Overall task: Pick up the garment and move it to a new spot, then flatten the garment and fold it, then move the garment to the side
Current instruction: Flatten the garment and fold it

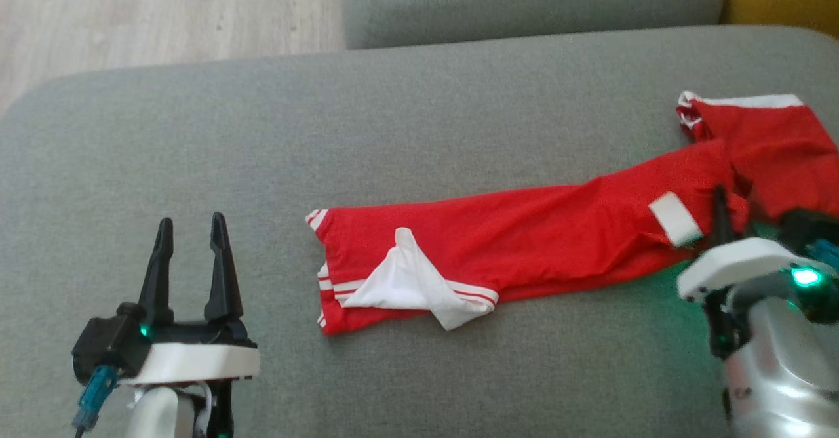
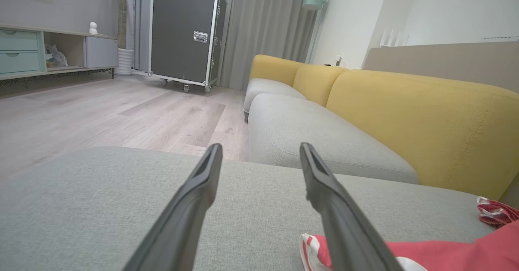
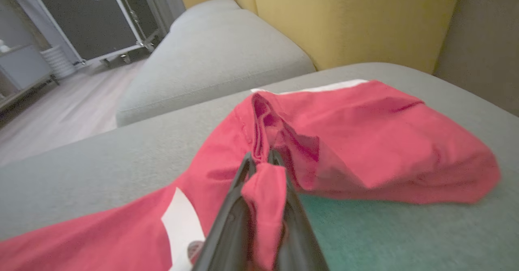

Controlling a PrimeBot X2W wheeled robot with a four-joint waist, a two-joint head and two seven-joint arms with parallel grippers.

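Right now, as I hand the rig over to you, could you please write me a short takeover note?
Left gripper: open, empty, over the grey cushion, left of the garment.
Right gripper: shut on a red fold near the garment's right end.
Garment: stretched along the cushion, rumpled, white flap turned out at its left end.
Done: folded lengthwise into a strip.
To do: finish folding, move aside.

Beyond the grey-seated, yellow-backed sofa (image 2: 344, 141): pale wood floor (image 2: 101, 108), a black wheeled flight case (image 2: 184, 31), grey curtains (image 2: 263, 27).
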